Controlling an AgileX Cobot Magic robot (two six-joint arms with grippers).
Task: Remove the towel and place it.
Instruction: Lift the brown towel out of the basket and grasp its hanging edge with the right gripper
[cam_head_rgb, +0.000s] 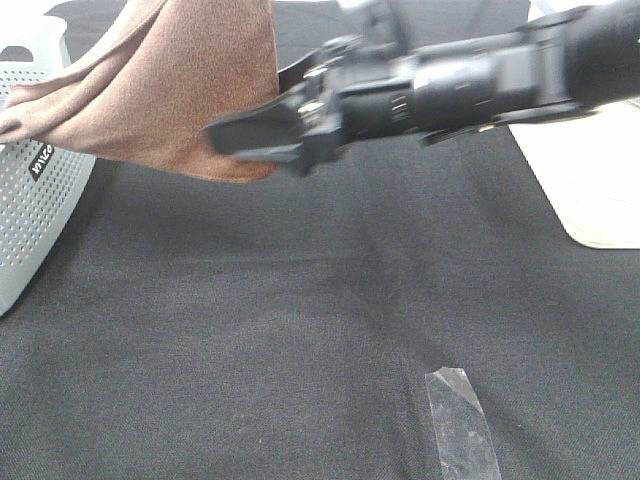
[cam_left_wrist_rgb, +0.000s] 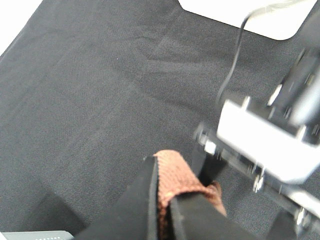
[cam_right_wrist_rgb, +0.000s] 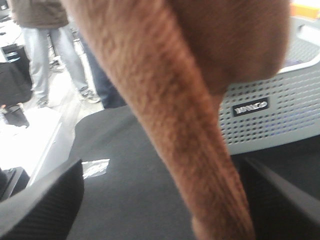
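Where the towel (cam_head_rgb: 170, 90) is: lifted off the tabletop (cam_head_rgb: 250, 330), hanging spread across the upper left of the high view, mostly over the black cloth, with only its left end over the basket (cam_head_rgb: 40, 210); I cannot tell if it touches the rim.
Left fingers (cam_left_wrist_rgb: 135, 210): together, clamped on a folded edge of the towel; the reddish-brown fold stands up between the two black fingers.
Right fingers (cam_right_wrist_rgb: 45, 210): apart; a thick rolled part of the towel hangs between them, and I cannot tell if it touches either one.
Right arm (cam_head_rgb: 480, 70): it reaches across the middle from the right of the high view, its end just beside the towel; the picture is blurred here.
Basket: white, with many small holes and a dark label with white letters on its wall; it stands at the left edge of the tabletop.
Tabletop: covered with a black, slightly creased cloth.
Tape (cam_head_rgb: 460, 420): a clear strip lying on the black cloth, near the front, well apart from the towel.
White surface (cam_head_rgb: 600, 190): flat, at the right edge of the high view.
Background: legs of standing people (cam_right_wrist_rgb: 45, 55) show in the right wrist view.
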